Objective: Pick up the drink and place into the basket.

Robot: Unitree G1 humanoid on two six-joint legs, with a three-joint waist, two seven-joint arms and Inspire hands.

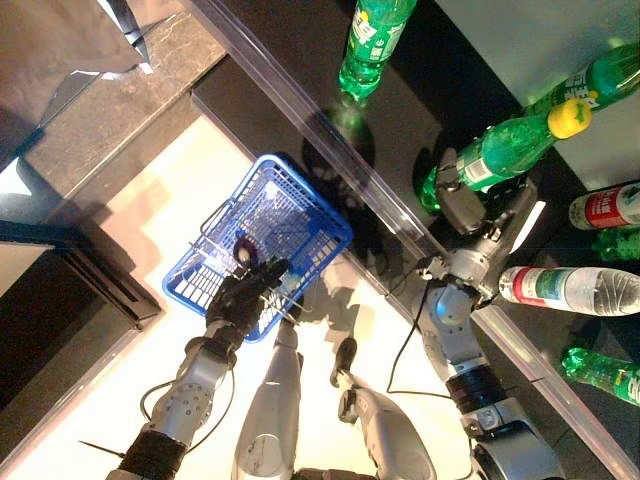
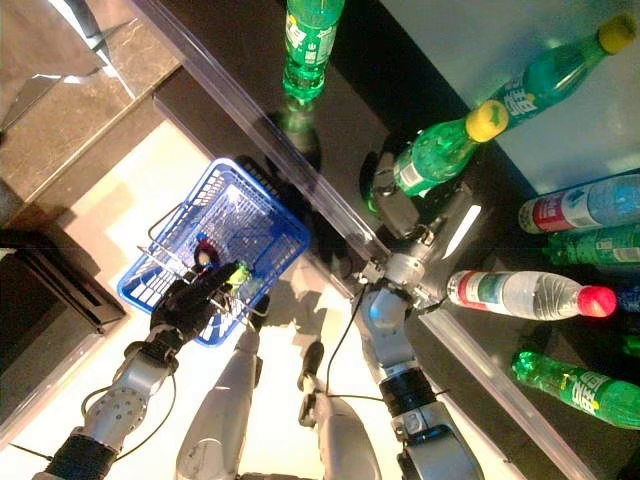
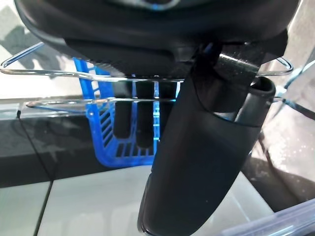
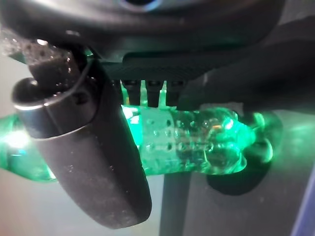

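A green drink bottle with a yellow cap (image 1: 505, 145) stands on the dark shelf (image 1: 400, 90). My right hand (image 1: 462, 205) is at its lower part. In the right wrist view the thumb (image 4: 83, 147) lies across the front of the green bottle (image 4: 197, 142) and the fingers curl behind it, but the hand is still open around it. My left hand (image 1: 240, 295) is shut on the thin wire handles (image 3: 74, 73) of the blue basket (image 1: 270, 215), which hangs off the floor at the left, below the shelf's edge.
More bottles stand on the shelf: a green one at the back (image 1: 370, 40), a green one at the far right (image 1: 605, 78), clear ones with red caps (image 1: 570, 288), a green one lower right (image 1: 600, 372). A clear rail (image 1: 330, 140) runs along the shelf's front. A dark cabinet (image 1: 60, 270) stands left.
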